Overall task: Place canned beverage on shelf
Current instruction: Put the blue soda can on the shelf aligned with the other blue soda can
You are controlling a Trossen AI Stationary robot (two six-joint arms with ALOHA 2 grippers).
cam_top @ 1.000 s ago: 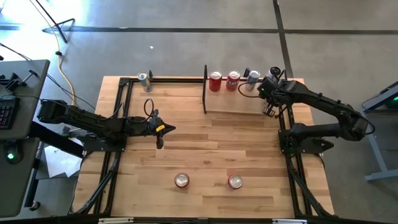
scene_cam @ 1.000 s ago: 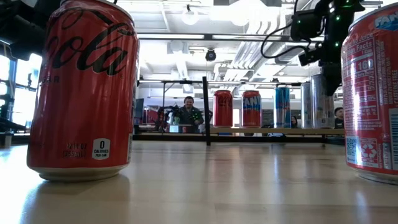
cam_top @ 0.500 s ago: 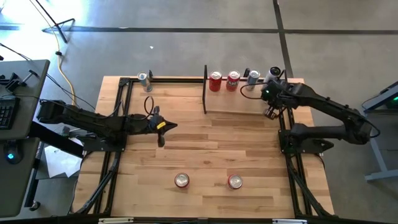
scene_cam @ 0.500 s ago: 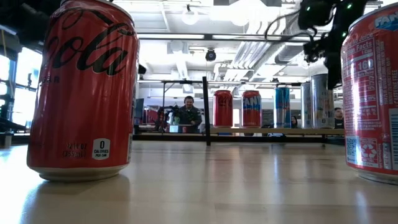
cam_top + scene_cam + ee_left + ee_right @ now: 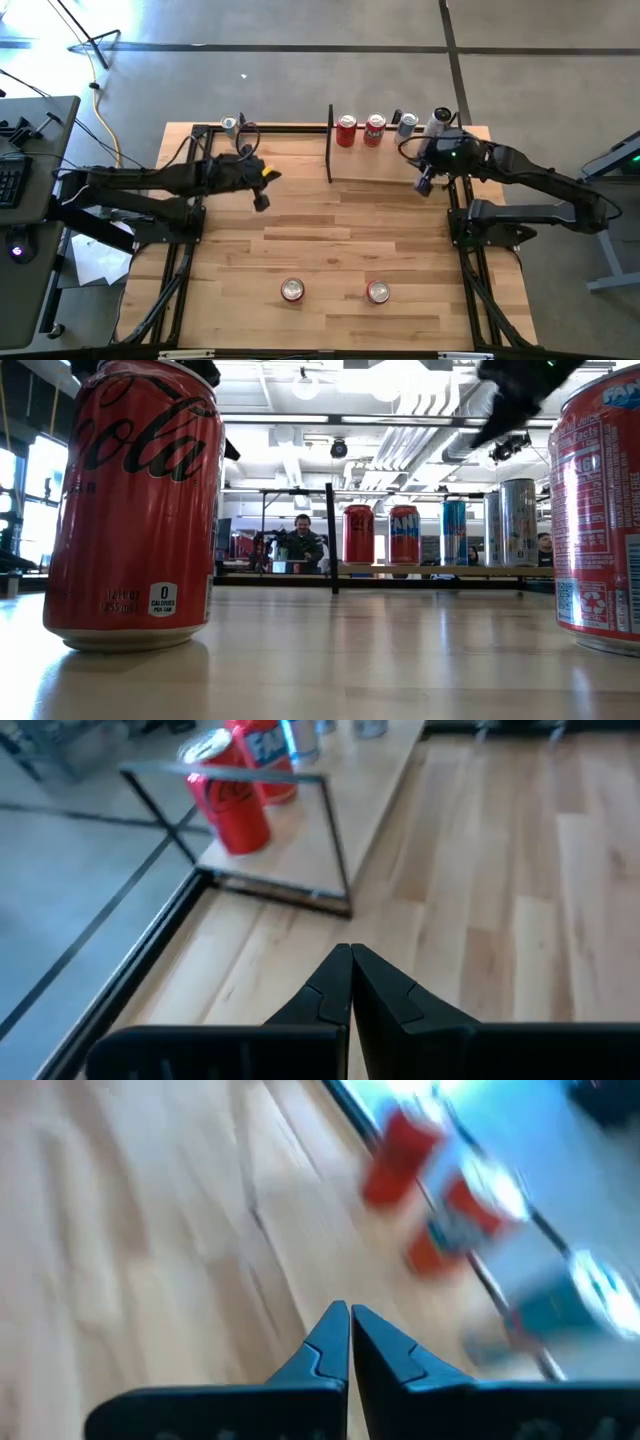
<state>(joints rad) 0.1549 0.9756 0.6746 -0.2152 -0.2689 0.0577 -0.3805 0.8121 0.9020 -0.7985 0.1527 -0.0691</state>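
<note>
High view shows you both claws empty and pinched closed: right claw (image 5: 424,186) beside the low light-wood shelf (image 5: 385,162), left claw (image 5: 260,199) over the wooden counter (image 5: 330,240).

Pale wood plank table (image 5: 330,240) with a smooth, faintly glossy finish, light-wood shelf (image 5: 385,165) edged by thin matt black metal bars, shiny metal cans (image 5: 135,510) with glossy red printed skins, matt black plastic-looking gripper fingers (image 5: 330,1000)

Right wrist view blurs the cans (image 5: 400,1150) beyond recognition.

Lab: exposed ceiling ducts (image 5: 400,445)
</note>
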